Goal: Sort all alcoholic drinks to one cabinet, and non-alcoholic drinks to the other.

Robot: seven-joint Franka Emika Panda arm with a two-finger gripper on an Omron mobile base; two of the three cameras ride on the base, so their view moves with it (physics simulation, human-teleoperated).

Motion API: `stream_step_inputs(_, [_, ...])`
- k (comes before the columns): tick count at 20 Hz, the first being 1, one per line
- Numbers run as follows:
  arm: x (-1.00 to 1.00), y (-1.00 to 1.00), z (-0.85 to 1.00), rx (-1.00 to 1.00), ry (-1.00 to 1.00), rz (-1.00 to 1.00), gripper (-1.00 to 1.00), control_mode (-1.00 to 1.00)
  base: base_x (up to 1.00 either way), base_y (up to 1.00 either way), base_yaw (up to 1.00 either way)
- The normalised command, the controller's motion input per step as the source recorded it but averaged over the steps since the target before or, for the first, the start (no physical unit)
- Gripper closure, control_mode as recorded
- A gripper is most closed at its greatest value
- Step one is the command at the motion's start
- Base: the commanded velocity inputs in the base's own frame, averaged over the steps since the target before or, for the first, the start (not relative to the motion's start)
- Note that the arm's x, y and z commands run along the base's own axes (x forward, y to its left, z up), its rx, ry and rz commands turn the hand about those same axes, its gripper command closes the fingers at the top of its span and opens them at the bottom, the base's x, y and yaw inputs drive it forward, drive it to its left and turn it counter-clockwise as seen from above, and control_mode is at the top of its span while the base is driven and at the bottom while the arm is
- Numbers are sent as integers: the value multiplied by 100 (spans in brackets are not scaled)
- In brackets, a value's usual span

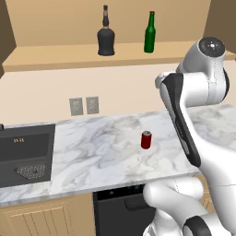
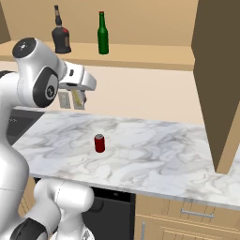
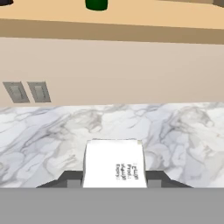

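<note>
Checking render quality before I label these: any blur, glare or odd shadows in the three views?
Left base view: sharp, even light, the red can casts only a faint shadow on the marble counter. Right base view: same flat light, no glare on the green bottle. Hand view: the white carton is close, its print soft and unreadable.

A marbled white bench (image 1: 92, 147) crosses mid-frame, a red can (image 1: 146, 139) standing upright near its centre. Along the top, the cabinet shelf (image 1: 55, 53) carries a black bottle (image 1: 106, 37) and a green bottle (image 1: 150, 33), apart.
</note>
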Motion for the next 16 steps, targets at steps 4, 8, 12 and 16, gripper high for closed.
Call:
stream_step_inputs(4, [-2, 0, 13, 0, 0, 0, 100, -100, 0, 0, 0])
stream_step_inputs(8, [-2, 0, 5, 0, 0, 0, 100, 100, -1, 0, 0])
stream_step_inputs(12, [0, 0, 0, 0, 0, 0, 100, 100, -12, 0, 0])
stream_step_inputs(16, [0, 0, 0, 0, 0, 0, 100, 100, -31, 0, 0])
